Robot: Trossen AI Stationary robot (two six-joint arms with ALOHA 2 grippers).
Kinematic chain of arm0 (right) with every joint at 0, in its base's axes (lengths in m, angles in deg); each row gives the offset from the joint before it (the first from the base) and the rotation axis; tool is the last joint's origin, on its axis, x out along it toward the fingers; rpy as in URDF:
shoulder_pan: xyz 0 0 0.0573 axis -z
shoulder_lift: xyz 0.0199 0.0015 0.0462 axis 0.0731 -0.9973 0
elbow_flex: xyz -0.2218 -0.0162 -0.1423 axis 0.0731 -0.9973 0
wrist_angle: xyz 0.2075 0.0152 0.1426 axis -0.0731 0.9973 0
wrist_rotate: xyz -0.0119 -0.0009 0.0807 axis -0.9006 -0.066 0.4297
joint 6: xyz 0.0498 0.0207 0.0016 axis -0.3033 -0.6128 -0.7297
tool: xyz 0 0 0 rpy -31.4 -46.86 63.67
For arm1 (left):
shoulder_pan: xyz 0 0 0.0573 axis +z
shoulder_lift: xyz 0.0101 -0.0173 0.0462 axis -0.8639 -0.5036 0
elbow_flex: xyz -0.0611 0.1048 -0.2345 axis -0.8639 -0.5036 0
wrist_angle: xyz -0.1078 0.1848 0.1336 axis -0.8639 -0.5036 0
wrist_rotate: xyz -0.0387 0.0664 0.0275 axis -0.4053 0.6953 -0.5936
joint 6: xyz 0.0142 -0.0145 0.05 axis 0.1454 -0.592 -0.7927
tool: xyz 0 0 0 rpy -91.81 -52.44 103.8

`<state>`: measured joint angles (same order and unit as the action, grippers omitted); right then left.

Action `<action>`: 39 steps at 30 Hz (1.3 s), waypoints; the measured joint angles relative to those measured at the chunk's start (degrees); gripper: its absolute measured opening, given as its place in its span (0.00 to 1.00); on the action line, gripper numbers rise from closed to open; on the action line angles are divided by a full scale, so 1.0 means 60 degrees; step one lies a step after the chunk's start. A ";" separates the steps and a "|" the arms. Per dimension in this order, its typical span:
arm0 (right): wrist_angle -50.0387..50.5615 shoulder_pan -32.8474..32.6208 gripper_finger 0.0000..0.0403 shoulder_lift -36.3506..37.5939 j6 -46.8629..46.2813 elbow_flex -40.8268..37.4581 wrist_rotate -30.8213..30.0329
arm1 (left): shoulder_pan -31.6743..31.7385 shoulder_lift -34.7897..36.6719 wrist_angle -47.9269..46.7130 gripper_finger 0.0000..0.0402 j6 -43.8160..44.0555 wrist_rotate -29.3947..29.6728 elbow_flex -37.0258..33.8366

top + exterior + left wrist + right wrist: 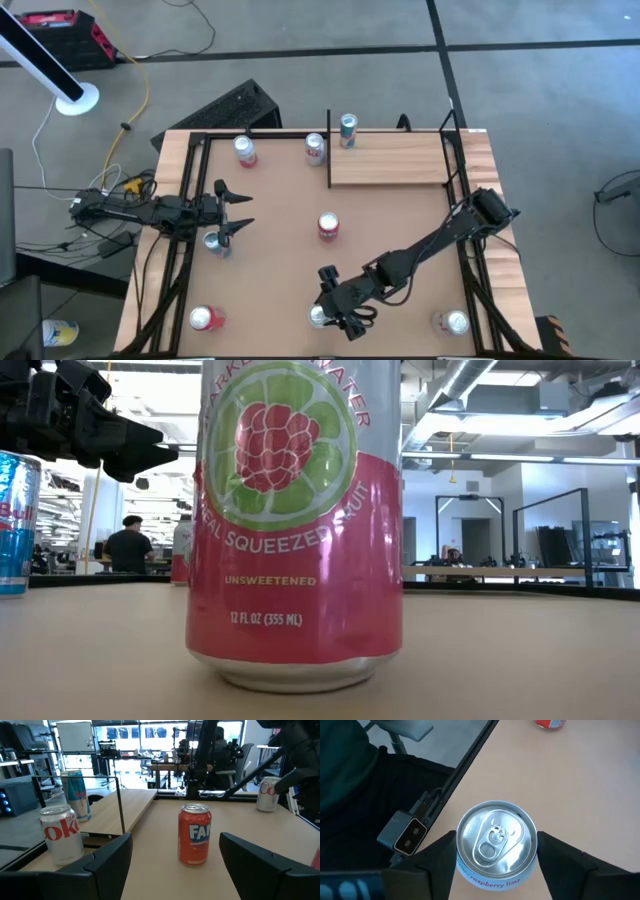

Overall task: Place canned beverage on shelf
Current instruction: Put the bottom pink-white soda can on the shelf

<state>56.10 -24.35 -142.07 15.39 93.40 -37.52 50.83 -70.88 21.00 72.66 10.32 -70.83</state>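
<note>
Right wrist view: my right fingers (496, 865) flank the raspberry lime can (496, 844), touching its sides; left fingers (175, 865) wide.

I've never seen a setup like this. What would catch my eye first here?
Probably the raspberry lime can at the table's near edge: the right gripper sits around it from above, a finger on each side. The left gripper hangs open over the table's left side, facing an orange Fanta can at the centre. At the far edge, a slim blue can already stands on the pale wood shelf.
</note>
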 joint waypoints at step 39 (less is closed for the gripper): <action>0.3664 0.1170 0.79 0.0736 -0.1418 0.0008 -0.0295 | 0.0000 0.0002 -0.0033 0.71 -0.0029 0.0000 -0.0001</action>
<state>78.09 -17.33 -137.65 6.88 93.45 -39.29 50.83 -70.87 20.80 72.49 10.32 -70.83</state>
